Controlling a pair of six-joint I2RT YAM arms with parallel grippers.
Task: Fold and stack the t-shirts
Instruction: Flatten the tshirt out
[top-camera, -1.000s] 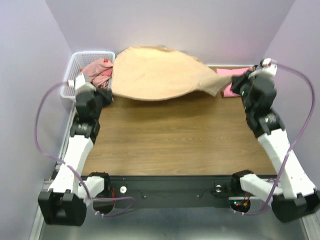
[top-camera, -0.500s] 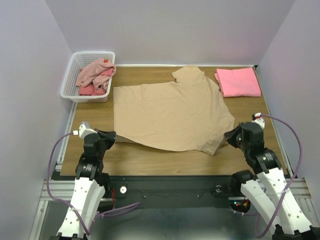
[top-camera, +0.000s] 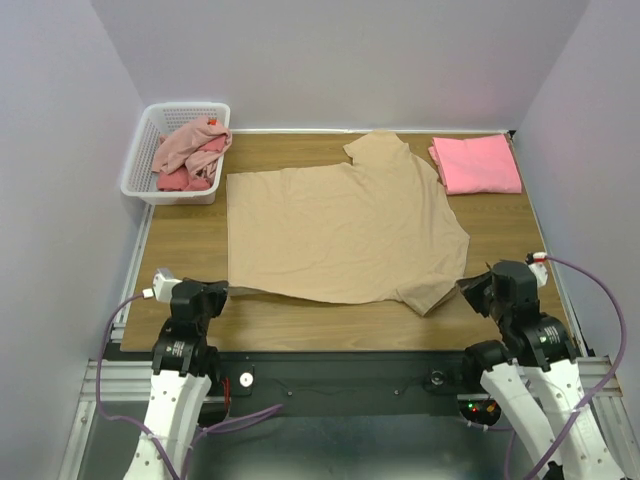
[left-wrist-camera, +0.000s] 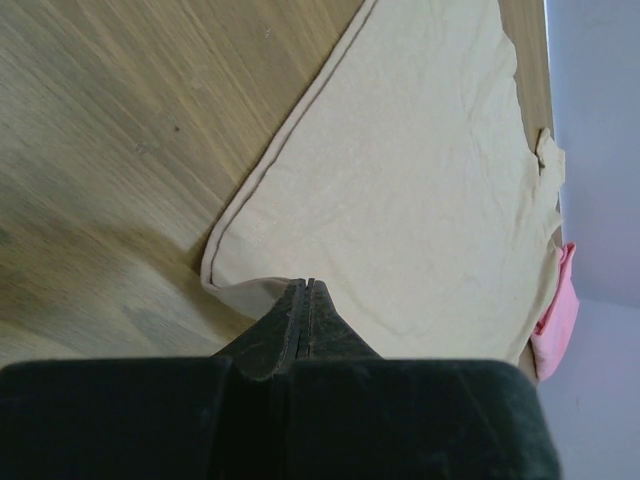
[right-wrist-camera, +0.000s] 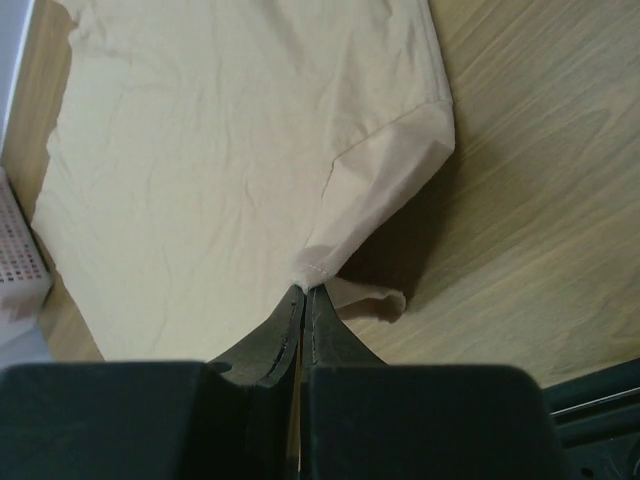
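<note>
The large beige t-shirt (top-camera: 340, 225) lies spread flat on the wooden table (top-camera: 300, 322). My left gripper (top-camera: 225, 291) is shut on its near left corner, which curls up at my fingertips in the left wrist view (left-wrist-camera: 305, 284). My right gripper (top-camera: 463, 286) is shut on a bunched fold of its near right sleeve (right-wrist-camera: 390, 170), pinched at the tips (right-wrist-camera: 304, 290). A folded salmon-pink t-shirt (top-camera: 477, 163) lies at the back right. Dusty-pink (top-camera: 187, 140) and red (top-camera: 178, 179) shirts lie crumpled in the basket.
A white lattice basket (top-camera: 190, 105) stands at the back left corner; its wall shows at the left of the right wrist view (right-wrist-camera: 18, 255). Purple walls close in both sides and the back. The table's near edge runs just behind both grippers.
A second ago both arms held the beige shirt up at the back of the table. They have drawn it toward the near edge and laid it flat; both grippers have since moved slightly nearer.
</note>
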